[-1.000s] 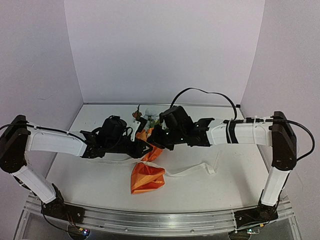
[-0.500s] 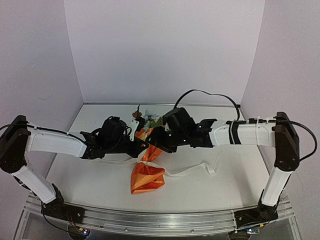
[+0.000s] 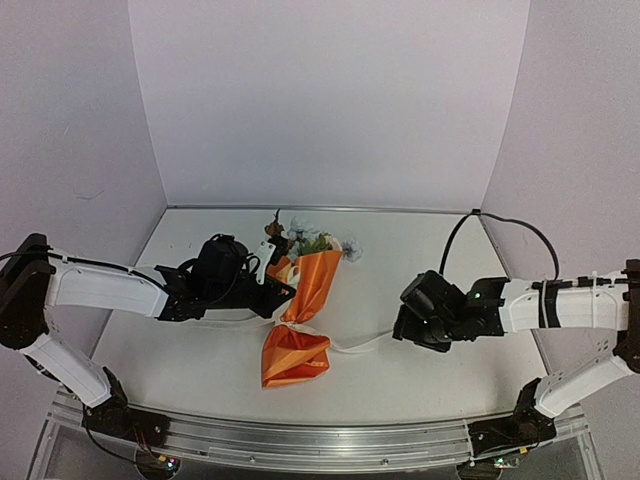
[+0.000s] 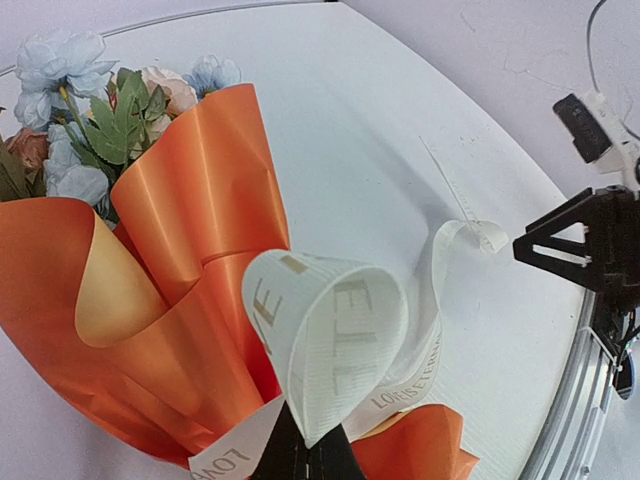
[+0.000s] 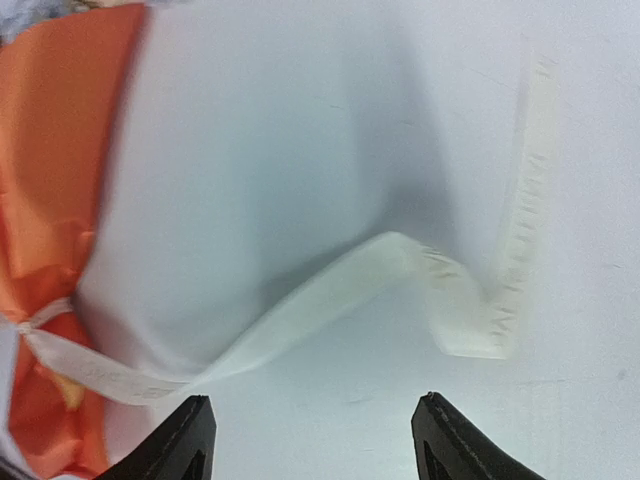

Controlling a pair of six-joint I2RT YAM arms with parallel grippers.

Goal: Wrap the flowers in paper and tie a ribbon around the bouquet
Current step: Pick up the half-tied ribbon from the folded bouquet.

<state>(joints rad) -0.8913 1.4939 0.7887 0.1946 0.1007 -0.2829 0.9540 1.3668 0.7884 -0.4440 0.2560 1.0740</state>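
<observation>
The bouquet lies mid-table: flowers (image 3: 305,240) in pale blue, pink and rust poke from an orange paper (image 3: 312,285) wrap pinched at its waist. The white ribbon (image 3: 365,345) circles that waist and trails right across the table. My left gripper (image 3: 283,298) is at the waist, shut on a loop of ribbon (image 4: 330,340) that curls up over the fingers, beside the paper (image 4: 200,190) and the flowers (image 4: 100,120). My right gripper (image 3: 402,326) hangs open over the trailing ribbon (image 5: 340,290), touching nothing, with the paper (image 5: 50,150) at far left.
White walls close the table at the back and on both sides. An aluminium rail (image 3: 320,440) runs along the near edge. The right arm's black cable (image 3: 470,225) arcs above the table's back right. Its base (image 4: 600,250) shows in the left wrist view.
My right gripper opened, let go at the bouquet and swung right and nearer, over the ribbon's tail. My left gripper shut on the ribbon loop and stays at the waist.
</observation>
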